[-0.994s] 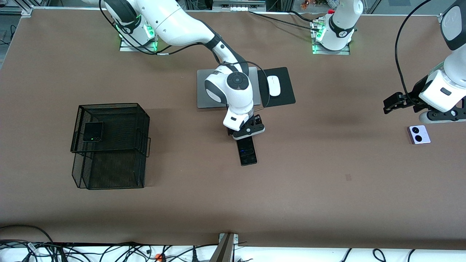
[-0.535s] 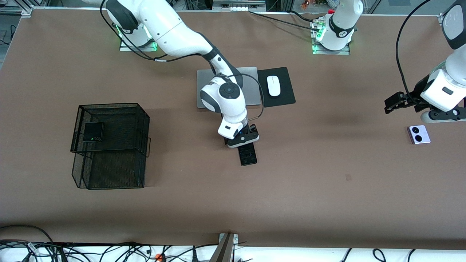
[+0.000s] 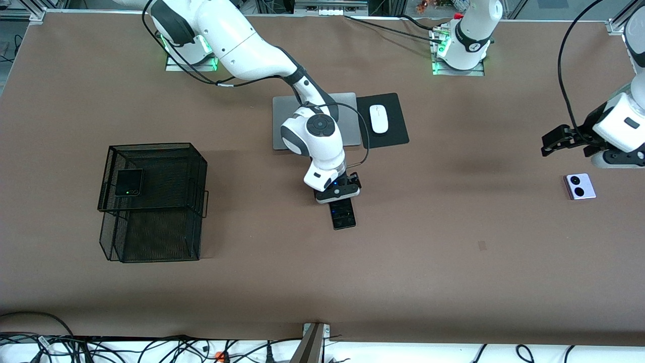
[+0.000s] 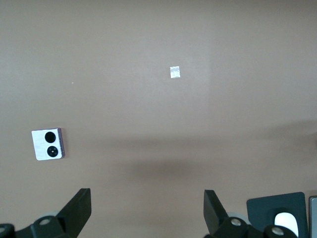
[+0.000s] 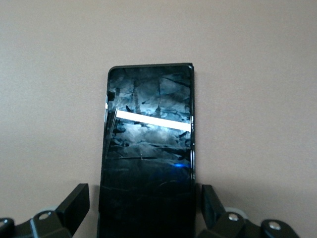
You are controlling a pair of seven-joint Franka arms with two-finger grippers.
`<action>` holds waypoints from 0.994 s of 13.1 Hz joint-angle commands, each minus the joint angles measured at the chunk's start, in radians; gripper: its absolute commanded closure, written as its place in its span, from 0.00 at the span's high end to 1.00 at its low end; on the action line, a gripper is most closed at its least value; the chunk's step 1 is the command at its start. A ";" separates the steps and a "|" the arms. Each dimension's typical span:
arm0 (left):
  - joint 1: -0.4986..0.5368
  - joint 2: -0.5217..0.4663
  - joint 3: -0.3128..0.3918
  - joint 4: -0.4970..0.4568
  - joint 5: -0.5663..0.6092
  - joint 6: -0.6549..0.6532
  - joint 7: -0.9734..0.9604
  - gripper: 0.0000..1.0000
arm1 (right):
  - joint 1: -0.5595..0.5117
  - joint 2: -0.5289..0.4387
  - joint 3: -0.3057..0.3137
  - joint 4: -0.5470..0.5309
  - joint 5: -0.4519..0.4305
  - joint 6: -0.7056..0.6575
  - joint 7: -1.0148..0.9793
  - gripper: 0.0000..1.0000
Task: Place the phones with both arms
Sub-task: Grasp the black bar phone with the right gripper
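Note:
The long slim black phone (image 3: 343, 215) lies flat at the table's middle. My right gripper (image 3: 338, 196) is low over the phone's end that is farther from the front camera. In the right wrist view the phone (image 5: 148, 139) lies between the open fingers (image 5: 74, 201) of my right gripper (image 5: 143, 201), with small gaps on both sides. The lilac-white phone (image 3: 580, 186) lies at the left arm's end; it also shows in the left wrist view (image 4: 48, 144). My left gripper (image 3: 553, 141) hangs open and empty (image 4: 147, 208) above the table beside it. The black folded phone (image 3: 129, 182) sits in the wire basket (image 3: 151, 201).
A grey slab (image 3: 284, 126) lies under the right arm, farther from the front camera than the slim phone. Beside it a white mouse (image 3: 379, 118) rests on a black pad (image 3: 395, 126). A small tape mark (image 3: 482, 245) is on the brown table.
My right gripper has come down and shifted along the slim phone, its fingers now on either side of it. My left gripper has barely moved.

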 commanded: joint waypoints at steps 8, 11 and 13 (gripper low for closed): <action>-0.084 0.002 0.074 0.037 -0.020 -0.043 0.020 1.00 | 0.004 0.028 -0.002 0.040 -0.012 -0.047 0.009 0.16; -0.072 0.004 0.076 0.041 -0.020 -0.067 0.022 1.00 | 0.016 0.017 0.000 0.170 -0.014 -0.329 0.012 0.01; -0.071 0.004 0.079 0.041 -0.023 -0.067 0.022 1.00 | 0.017 0.005 0.004 0.226 -0.013 -0.455 0.013 0.00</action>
